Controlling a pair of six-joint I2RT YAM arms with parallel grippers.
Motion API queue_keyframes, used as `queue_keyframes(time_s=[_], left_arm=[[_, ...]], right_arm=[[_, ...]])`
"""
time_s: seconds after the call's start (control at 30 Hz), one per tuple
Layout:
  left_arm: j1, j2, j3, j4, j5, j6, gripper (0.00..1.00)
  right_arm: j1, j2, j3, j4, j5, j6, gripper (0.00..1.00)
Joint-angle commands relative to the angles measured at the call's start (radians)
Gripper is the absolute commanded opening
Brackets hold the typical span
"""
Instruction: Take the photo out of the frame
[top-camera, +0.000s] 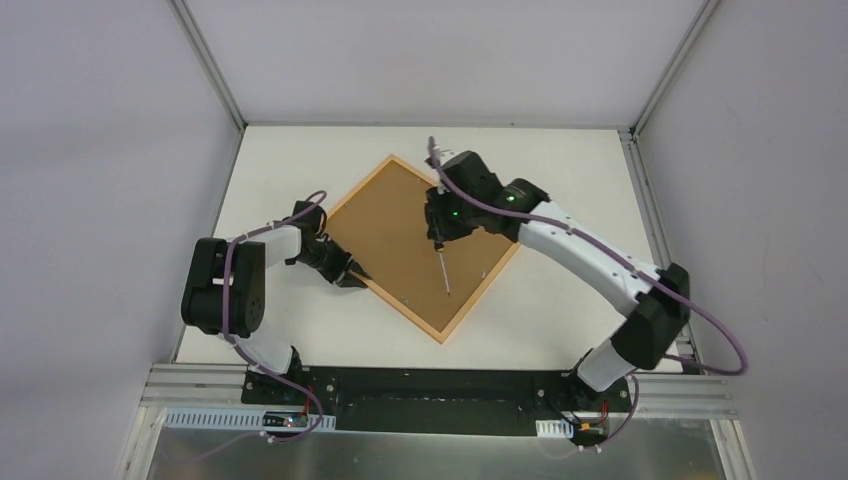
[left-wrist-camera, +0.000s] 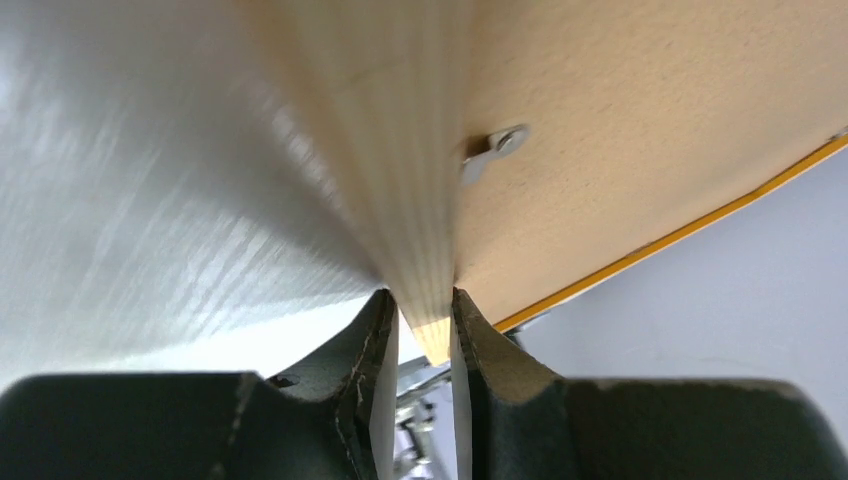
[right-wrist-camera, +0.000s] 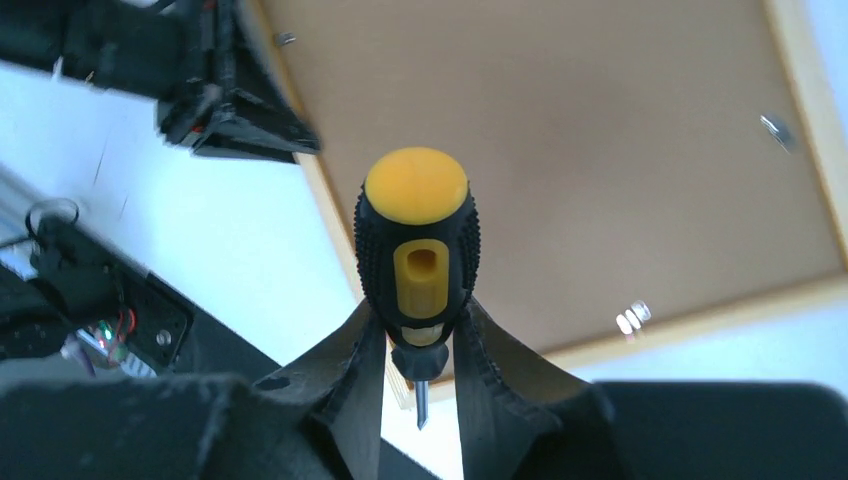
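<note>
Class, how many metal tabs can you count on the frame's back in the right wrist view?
3 tabs: one upper left, one far right, one lower right. The screwdriver may hide others.

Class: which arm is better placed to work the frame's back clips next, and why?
Probably right: the right gripper holds the screwdriver over the backing board, while the left gripper is clamped on the frame.

Blurry frame (left-wrist-camera: 410, 200) edge at left pincer (left-wrist-camera: 422, 300)

Black-yellow screwdriver (right-wrist-camera: 416, 250), brown backing board (top-camera: 400, 230), white table (top-camera: 560, 170)
</note>
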Motion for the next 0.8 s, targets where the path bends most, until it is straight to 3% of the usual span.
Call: queue_keyframes(time_s=[0.0, 0.17, 0.3, 0.4, 0.43, 0.53, 0.63, 0.7, 0.77], left_arm=[[-0.004, -0.056, -0.108, -0.026, -0.122, -0.296, 0.00], [-0.060, -0.166, -0.154, -0.013, -0.174, -0.578, 0.00], [-0.211, -0.251, -0.168, 0.009, -0.271, -0.867, 0.00], [-0.306, -0.232, -0.091, 0.019, -0.319, -0.863, 0.00], [-0.332, -0.223, -0.065, 0.018, -0.327, -0.839, 0.05], [-0.408, -0.220, -0.011, 0.017, -0.316, -0.754, 0.39], [-0.475, -0.242, 0.056, -0.007, -0.323, -0.545, 0.78], [-0.512, -0.280, 0.095, -0.061, -0.364, -0.350, 0.97], [-0.509, -0.314, 0.115, -0.116, -0.376, -0.200, 0.99]], right_arm=[[-0.078, -0.205, -0.123, -0.078, 0.215, 0.275, 0.00], [-0.158, -0.399, -0.250, -0.176, 0.209, 0.344, 0.00], [-0.167, -0.511, -0.312, -0.239, 0.201, 0.339, 0.00], [-0.167, -0.590, -0.385, -0.224, 0.188, 0.353, 0.00], [-0.168, -0.609, -0.403, -0.218, 0.177, 0.368, 0.00], [-0.168, -0.650, -0.434, -0.213, 0.139, 0.420, 0.00], [-0.166, -0.684, -0.484, -0.179, 0.104, 0.448, 0.00], [-0.168, -0.700, -0.513, -0.165, 0.101, 0.443, 0.00], [-0.168, -0.706, -0.527, -0.165, 0.094, 0.430, 0.00]])
